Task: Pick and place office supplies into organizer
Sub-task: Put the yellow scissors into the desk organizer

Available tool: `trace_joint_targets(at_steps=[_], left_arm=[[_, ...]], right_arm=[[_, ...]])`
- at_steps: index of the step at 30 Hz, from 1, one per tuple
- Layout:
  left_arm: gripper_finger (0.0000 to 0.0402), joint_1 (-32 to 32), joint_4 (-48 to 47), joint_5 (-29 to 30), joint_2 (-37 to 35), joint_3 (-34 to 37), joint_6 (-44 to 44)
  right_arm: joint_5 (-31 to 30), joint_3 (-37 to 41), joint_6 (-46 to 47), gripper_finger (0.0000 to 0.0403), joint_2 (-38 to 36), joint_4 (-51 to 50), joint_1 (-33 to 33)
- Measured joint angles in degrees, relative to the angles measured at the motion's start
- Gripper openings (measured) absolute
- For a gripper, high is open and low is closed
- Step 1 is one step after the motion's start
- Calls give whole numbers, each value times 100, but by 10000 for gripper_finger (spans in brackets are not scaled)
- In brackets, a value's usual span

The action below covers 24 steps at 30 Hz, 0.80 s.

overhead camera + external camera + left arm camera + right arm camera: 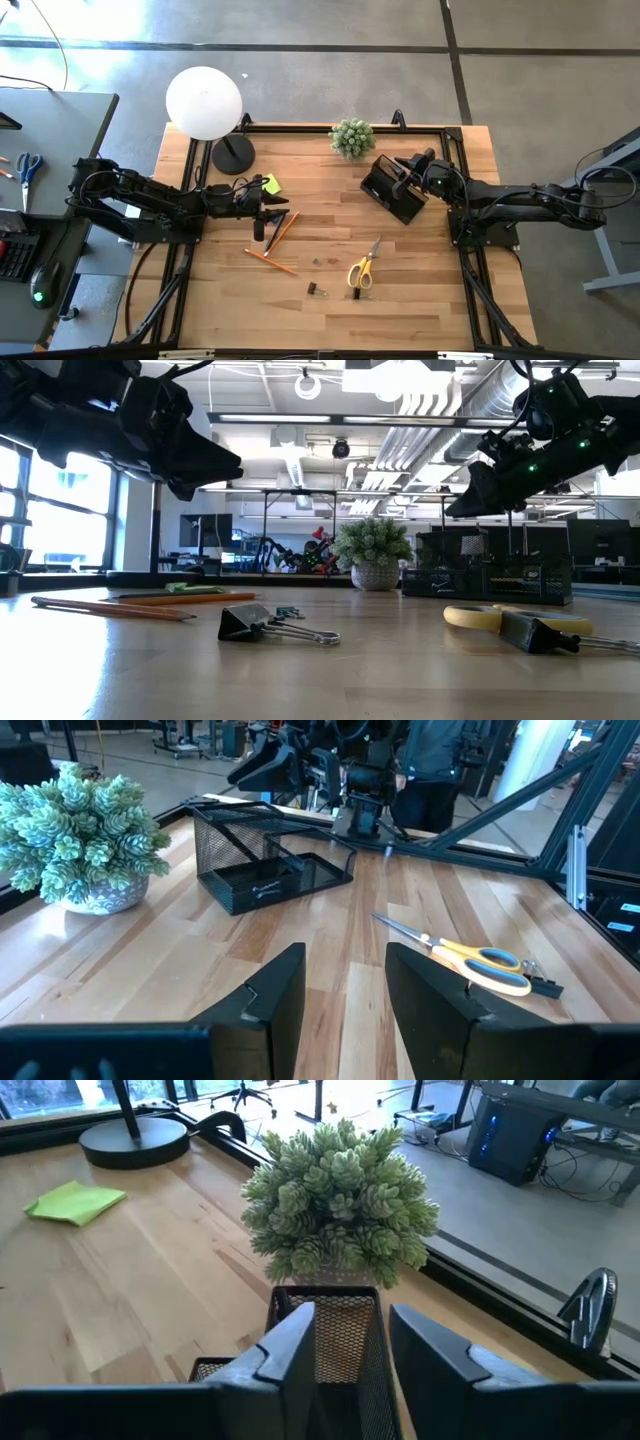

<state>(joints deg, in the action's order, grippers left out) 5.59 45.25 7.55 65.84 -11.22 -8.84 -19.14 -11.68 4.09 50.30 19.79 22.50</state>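
One organizer (pixel 393 189) sits directly beneath the parted right end effector (pixel 408 172)

Bright, even daylight fills the scene. Seen from above, the white lamp globe (pixel 204 102) is blown out to a featureless disc, and shadows on the worktop (pixel 400 280) are soft. At table height the arms are backlit into silhouettes against ceiling lights; the nearest binder clip (pixel 275 625) looks perhaps slightly soft.

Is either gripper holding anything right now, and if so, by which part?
Nothing is held. The left gripper hangs open over the table, and the right gripper is open above the organizer with nothing between its fingers.
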Motion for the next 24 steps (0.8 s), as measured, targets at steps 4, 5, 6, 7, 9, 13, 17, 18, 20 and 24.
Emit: trace_joint_targets(at_steps=[4,5,6,7,9,13,17,18,20,24], left_arm=[[129,2,-41,0,0,0,-1],[129,0,-44,0,0,0,0],[129,2,-44,0,2,0,-2],[129,2,-44,0,0,0,0],[129,0,-46,0,2,0,-2],[129,2,-42,0,2,0,-26],[129,1,41,0,2,0,-45],[129,1,82,0,2,0,-45],[129,2,174,-35,2,0,-48],[129,0,179,-150,2,0,-48]], right_arm=[[433,-1,-54,140,0,364,-13],[562,-1,-127,141,-2,497,-13],[671,-3,-150,142,-2,612,-20],[771,-27,-195,142,-4,659,-17],[913,-119,-295,141,-2,663,-49],[1302,-340,-477,138,-2,616,-294],[1560,-529,-737,138,35,623,-738],[1623,-563,-797,138,72,622,-870],[1678,-620,-944,138,187,618,-1149],[1772,-771,-1227,138,552,347,-1656]])
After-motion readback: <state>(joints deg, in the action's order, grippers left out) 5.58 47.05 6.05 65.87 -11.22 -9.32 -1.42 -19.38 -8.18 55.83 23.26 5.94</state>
